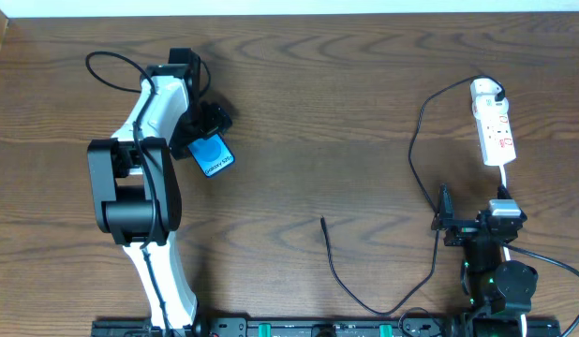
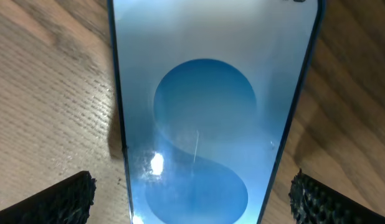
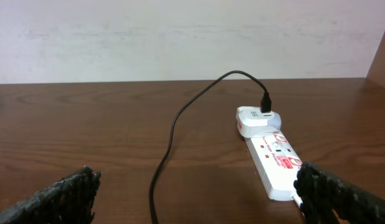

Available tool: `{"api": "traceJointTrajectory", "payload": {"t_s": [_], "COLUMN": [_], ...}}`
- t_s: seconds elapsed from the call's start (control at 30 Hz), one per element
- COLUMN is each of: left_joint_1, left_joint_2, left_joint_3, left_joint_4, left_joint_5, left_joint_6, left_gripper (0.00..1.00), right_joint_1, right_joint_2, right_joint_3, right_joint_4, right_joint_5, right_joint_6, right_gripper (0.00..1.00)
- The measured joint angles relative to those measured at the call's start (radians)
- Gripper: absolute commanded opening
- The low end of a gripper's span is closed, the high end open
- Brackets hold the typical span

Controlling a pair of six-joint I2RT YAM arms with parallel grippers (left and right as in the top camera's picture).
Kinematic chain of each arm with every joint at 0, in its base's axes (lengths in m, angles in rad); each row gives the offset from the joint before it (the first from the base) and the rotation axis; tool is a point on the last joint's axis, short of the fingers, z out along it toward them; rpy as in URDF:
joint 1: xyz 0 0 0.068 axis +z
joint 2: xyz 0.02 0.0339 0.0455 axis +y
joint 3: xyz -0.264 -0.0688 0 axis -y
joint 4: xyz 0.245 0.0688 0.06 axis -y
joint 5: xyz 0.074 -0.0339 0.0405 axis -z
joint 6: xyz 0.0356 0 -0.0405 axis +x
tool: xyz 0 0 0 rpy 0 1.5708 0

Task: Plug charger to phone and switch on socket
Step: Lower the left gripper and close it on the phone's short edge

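Observation:
The phone lies flat at the left of the table, blue screen up. In the left wrist view the phone fills the middle. My left gripper is open, one finger on each side of the phone's middle, both clear of its edges. The socket lies at the far right with a white adapter plugged in. The charger runs from the adapter in a long loop, and its tip lies loose mid-table. My right gripper is open and empty, facing the socket from the near side.
The socket's white cord runs toward my right arm's base. My left arm stretches from the front edge, with its own black cable looping at the back left. A pale wall stands behind the table.

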Motion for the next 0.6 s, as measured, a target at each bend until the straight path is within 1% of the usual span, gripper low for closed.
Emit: {"api": "traceJointTrajectory", "payload": {"t_s": [0.23,0.6], "left_joint_1": [0.0,0.0], "left_joint_2": [0.0,0.0], "left_joint_3": [-0.047,-0.049], "left_joint_4": [0.027,0.043], "left_joint_5": [0.0,0.0], "left_joint_6": [-0.004,-0.007], "left_gripper": [1.0,1.0], "right_joint_1": [0.0,0.0], "right_joint_2": [0.0,0.0], "right_joint_3": [0.0,0.0], "right_joint_4": [0.0,0.0], "right_joint_5": [0.0,0.0], "right_joint_6": [0.0,0.0], "right_gripper": [0.99,0.99]}}
